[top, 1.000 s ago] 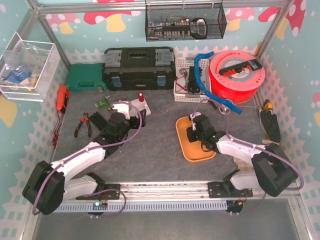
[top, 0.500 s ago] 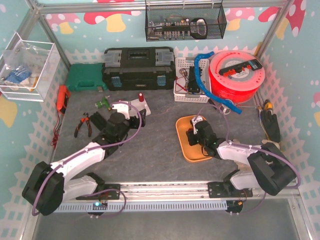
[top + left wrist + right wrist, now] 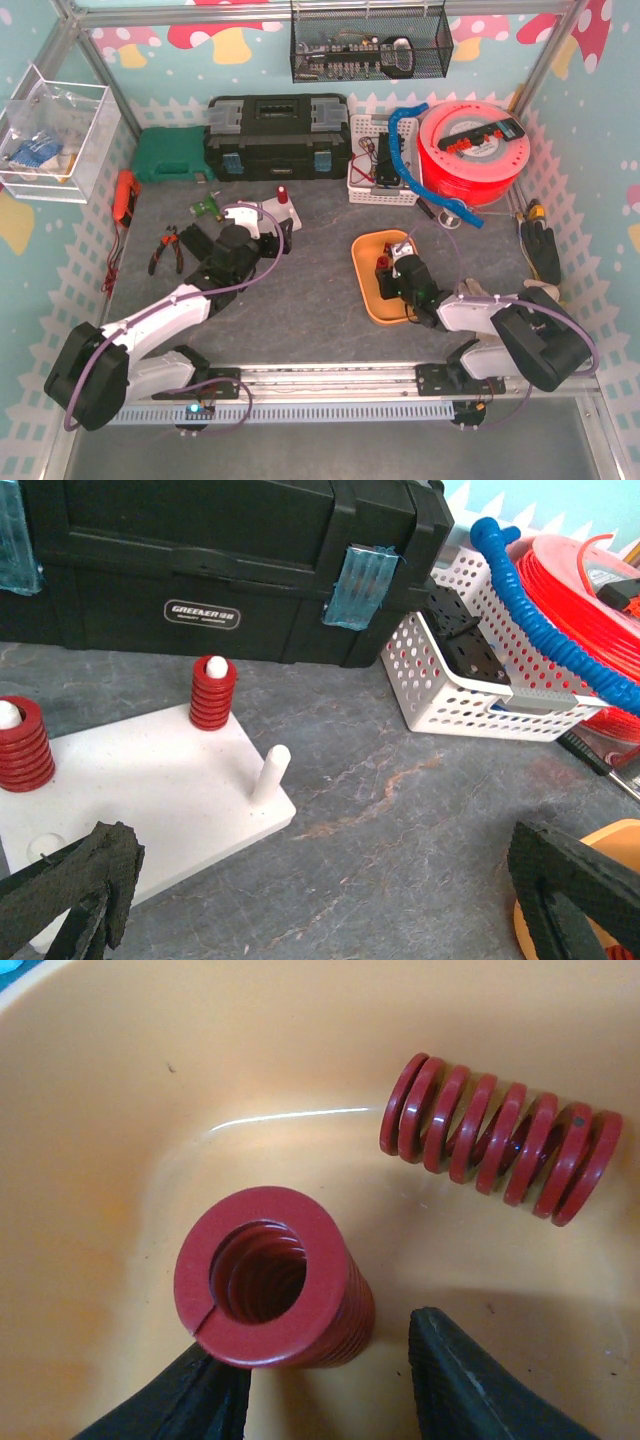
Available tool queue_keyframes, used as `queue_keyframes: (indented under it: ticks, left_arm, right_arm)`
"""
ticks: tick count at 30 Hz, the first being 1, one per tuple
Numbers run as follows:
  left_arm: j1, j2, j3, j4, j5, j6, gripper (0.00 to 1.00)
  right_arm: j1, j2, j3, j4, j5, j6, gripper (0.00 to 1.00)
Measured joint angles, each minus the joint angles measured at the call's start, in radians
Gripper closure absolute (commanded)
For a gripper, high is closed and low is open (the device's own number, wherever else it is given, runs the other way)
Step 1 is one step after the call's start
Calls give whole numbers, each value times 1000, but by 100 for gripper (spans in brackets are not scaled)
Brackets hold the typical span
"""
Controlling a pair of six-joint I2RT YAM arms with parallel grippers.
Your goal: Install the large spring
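Observation:
A large red spring point(image 3: 330, 1260) stands upright in the orange tray point(image 3: 120, 1110). My right gripper point(image 3: 320, 1360) is open and straddles it; the left finger is close against it and the right finger stands clear. A second red spring point(image 3: 500, 1150) lies on its side beyond. In the top view the right gripper point(image 3: 392, 278) is low in the tray point(image 3: 372, 300). My left gripper point(image 3: 325, 880) is open and empty over the table, beside the white peg base point(image 3: 150, 780). The base holds two red springs point(image 3: 212, 692) on pegs and one bare peg point(image 3: 270, 772).
A black toolbox point(image 3: 277, 135), a white basket point(image 3: 380, 160) with a blue hose and a red cable reel point(image 3: 472, 150) line the back. Pliers point(image 3: 165, 250) and an orange tool point(image 3: 124, 195) lie at the left. A green case point(image 3: 170, 155) is at the back left.
My right gripper has drawn a little nearer within the tray and its wrist has turned. The left arm has not moved.

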Motion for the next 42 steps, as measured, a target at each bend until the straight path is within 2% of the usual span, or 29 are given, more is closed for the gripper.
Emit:
queue_keyframes:
  ticks: [9,11,15,21,26,31,42]
  left_arm:
    - [0,8,0,6,0,0,1]
    - [0,8,0,6,-1,0,1]
    - [0,8,0,6,-1,0,1]
    - [0,8,0,6,-1,0,1]
    - [0,7,-2,6,-1,0,1]
    - [0,6,-6,6,-1,0,1]
    - [0,-14,-27,21,1,0,1]
  right_arm:
    - [6,-3,-35,93,4,-43,69]
    - [7,-3,-38,111,7,-59,68]
    - [8,-3,-48,146,8,-85,59]
    - [7,39,-47,203,10,-96,58]
    - [7,80,-42,217,12,-101,69]
    - [8,82,-42,228,15,-112,84]
    - [8,-43,-45,214,-6,-169,92]
